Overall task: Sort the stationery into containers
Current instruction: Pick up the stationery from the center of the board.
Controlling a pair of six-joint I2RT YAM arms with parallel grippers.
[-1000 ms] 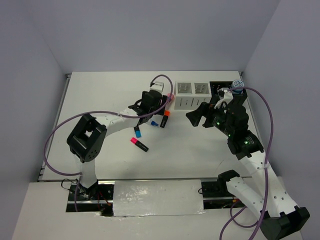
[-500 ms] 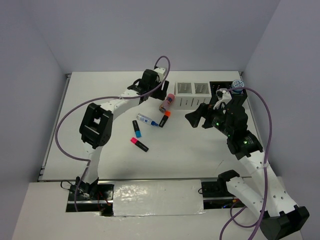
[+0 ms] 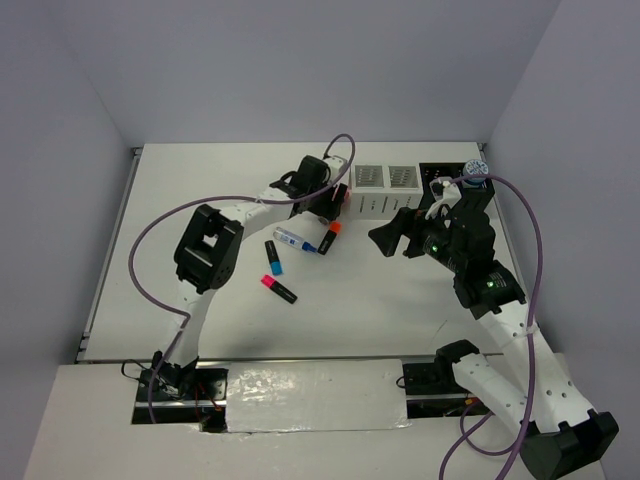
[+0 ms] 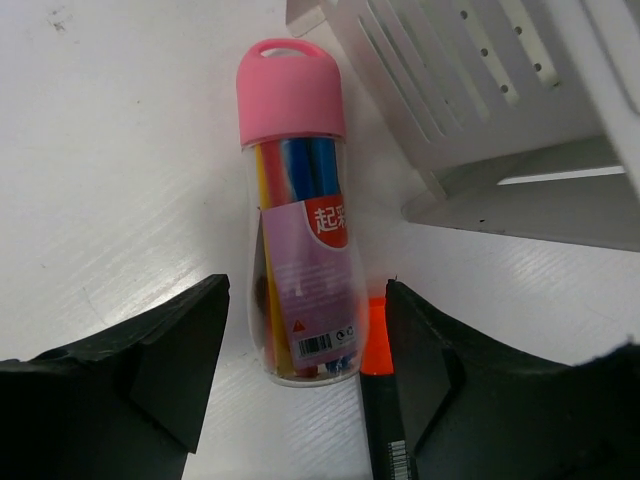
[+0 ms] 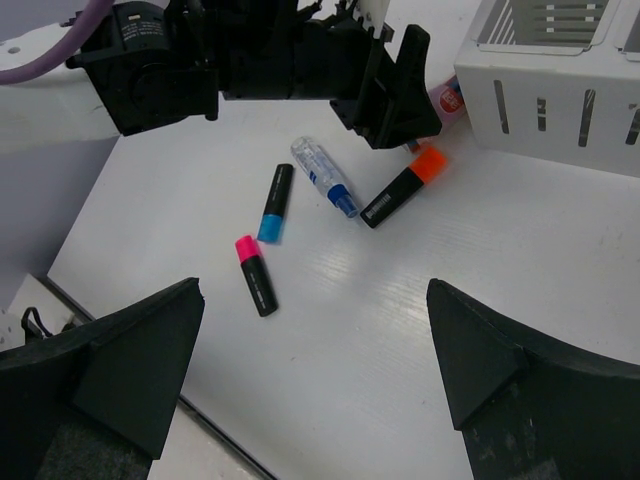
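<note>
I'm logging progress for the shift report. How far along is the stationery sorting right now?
Barely started. Done: only a blue roll appears to sit at the far-right black box. In hand: the open left gripper straddles the pink-capped bottle, not yet gripped; the right gripper is open, empty. Left: pink highlighter, blue highlighter, orange highlighter and pen lie on the table.

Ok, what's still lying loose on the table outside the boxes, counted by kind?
Highlighters: 3 (pink-capped highlighter, blue-capped highlighter, orange-capped highlighter)
Pens: 1 (white-blue pen)
Bottles: 1 (pink-capped bottle, lying beside a white box)
Total: 5
</note>
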